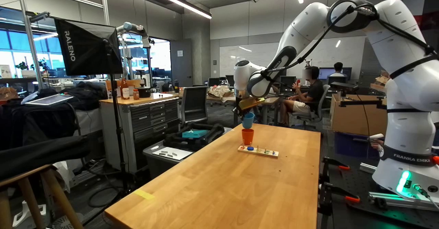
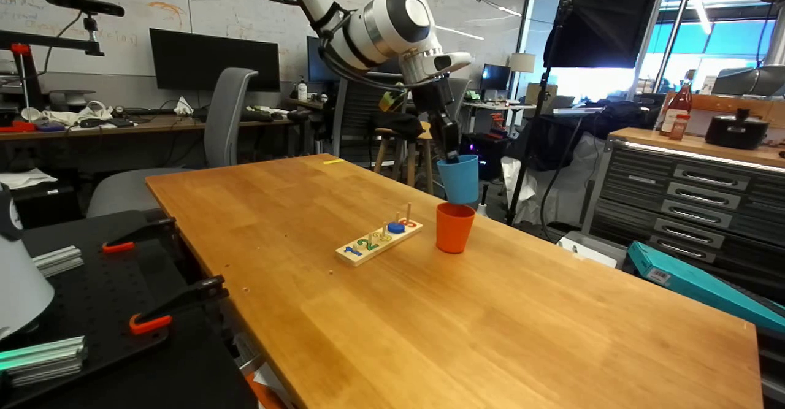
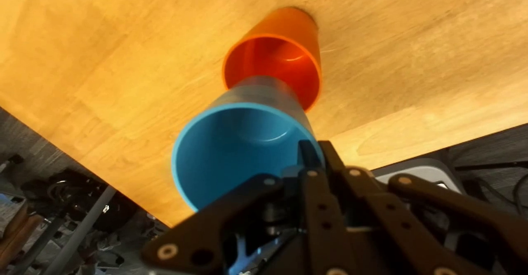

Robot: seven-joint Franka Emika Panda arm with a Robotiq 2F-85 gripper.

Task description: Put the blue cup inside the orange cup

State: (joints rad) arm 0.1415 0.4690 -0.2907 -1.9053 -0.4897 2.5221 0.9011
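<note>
Jaws pinch blue cup [image 2: 460,180] above orange cup [image 2: 454,231]; softbox [image 1: 90,47]: "RALENO".

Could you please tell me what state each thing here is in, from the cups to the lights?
Blue cup: mouth up, gripped at its rim, above the orange cup, not yet inside
Hand: shut on that rim
Orange cup: upright on the table
Pegboard: flat on the table
Blue disc: on the pegboard
Drawers: appear shut
Monitor: dark
Base light: lit green
Ceiling lights: lit
</note>
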